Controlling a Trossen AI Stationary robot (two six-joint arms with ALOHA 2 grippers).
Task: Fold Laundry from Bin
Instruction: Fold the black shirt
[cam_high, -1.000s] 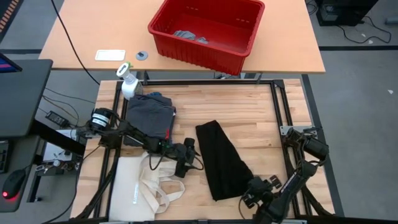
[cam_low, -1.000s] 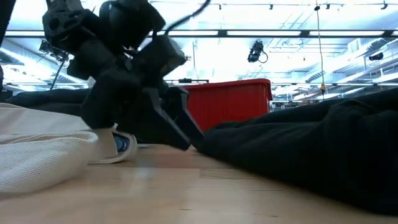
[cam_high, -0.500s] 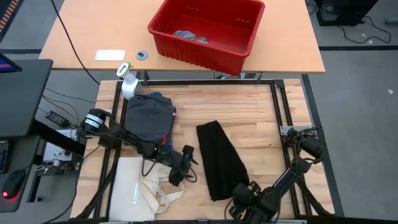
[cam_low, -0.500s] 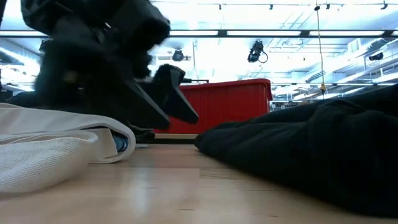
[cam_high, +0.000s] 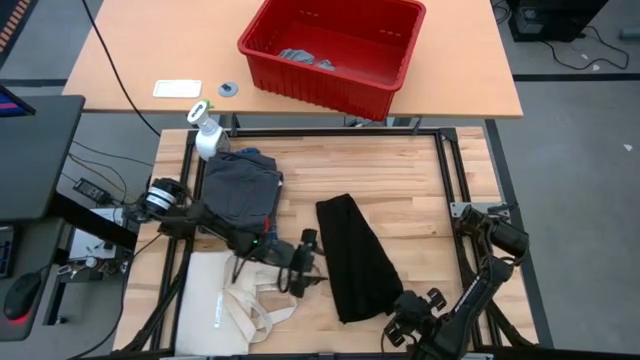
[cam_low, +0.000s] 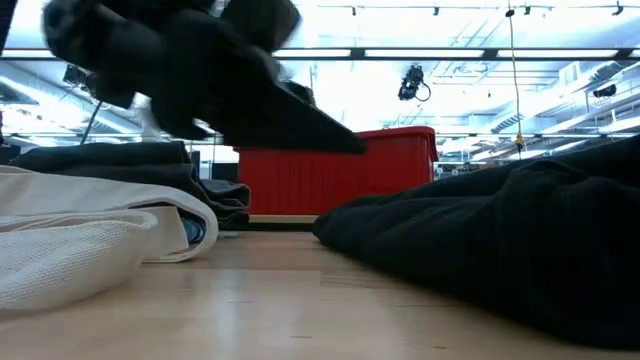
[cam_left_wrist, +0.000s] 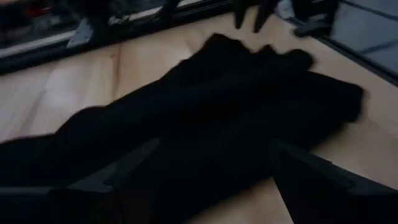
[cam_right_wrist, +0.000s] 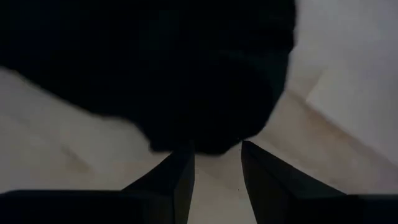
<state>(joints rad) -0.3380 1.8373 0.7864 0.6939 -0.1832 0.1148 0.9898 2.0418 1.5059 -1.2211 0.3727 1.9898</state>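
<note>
Laundry: a black piece (cam_high: 357, 256) lies folded on the wooden surface (cam_high: 400, 190). Left gripper (cam_high: 306, 270) stands wide just beside it. Right gripper (cam_high: 408, 318), fingers narrow with a gap, is at its near corner, holding nothing.

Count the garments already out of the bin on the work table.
2: a black piece lying mid-table between the grippers, and a dark grey piece folded near the spray bottle. More may be hidden beneath the grey one.
</note>
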